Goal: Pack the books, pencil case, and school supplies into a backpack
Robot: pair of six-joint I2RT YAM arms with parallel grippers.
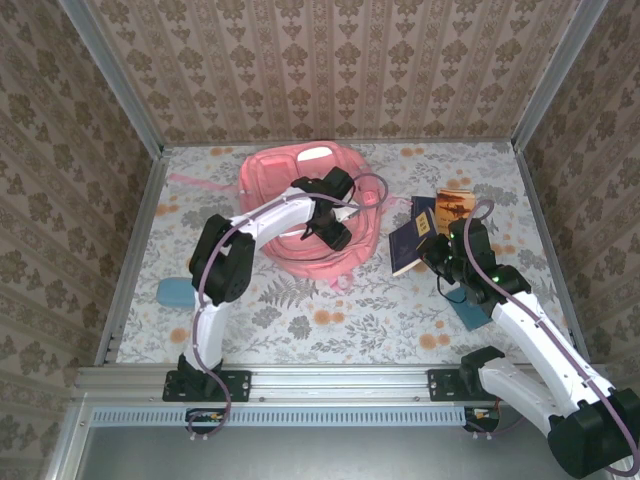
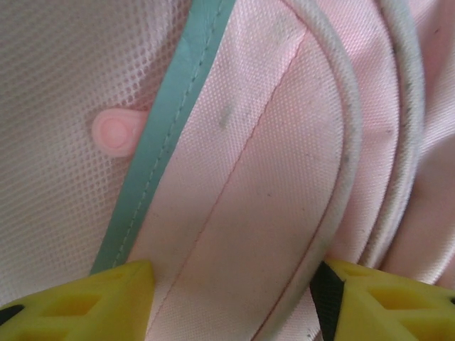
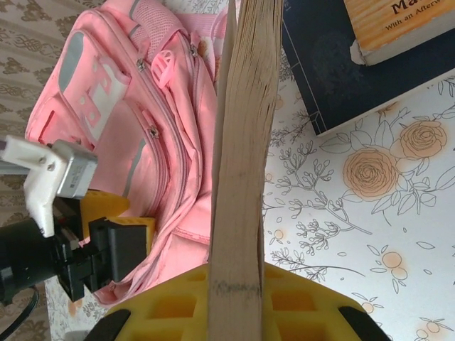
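The right gripper (image 3: 238, 291) is clamped on a navy book (image 3: 242, 142) held on edge just right of the pink backpack (image 1: 270, 175), whose fabric the left gripper (image 2: 231, 284) straddles, grip unclear, while an orange-brown booklet (image 1: 455, 205) lies far right.

We find the backpack (image 1: 270, 175) at twelve o'clock, books (image 1: 403, 250) at its three (booklet (image 1: 455, 205) atop the farther one), a school supply (image 1: 172, 292) at eight.

Left arm stretched forward, left gripper (image 2: 231, 284) jaws apart. Right arm bent, right gripper (image 3: 238, 284) clamped on book (image 3: 242, 142) edge.
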